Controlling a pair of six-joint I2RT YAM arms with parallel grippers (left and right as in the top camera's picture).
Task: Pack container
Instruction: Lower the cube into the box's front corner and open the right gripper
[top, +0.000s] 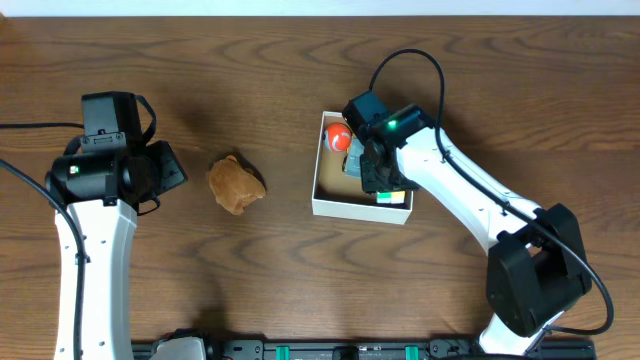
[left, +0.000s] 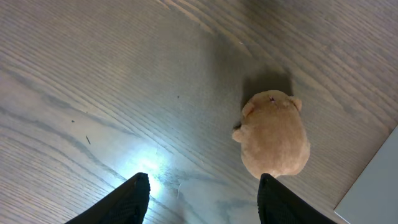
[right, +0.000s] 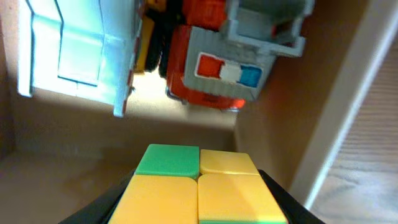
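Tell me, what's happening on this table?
The right hand is down inside the container, gripping a yellow-and-green cube beside a red toy truck already packed there. The left hand hovers open near a brown plush toy lying on the table, outside the container.

The container (top: 352, 209) (thin white walls, tan inside) is sitting flat and open, partly filled, just right of frame centre.

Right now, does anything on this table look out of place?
Only the brown plush toy: it lies alone, left of the container, while the red toy vehicle and the colour cube in the right gripper are inside. Nothing looks spilled or damaged.
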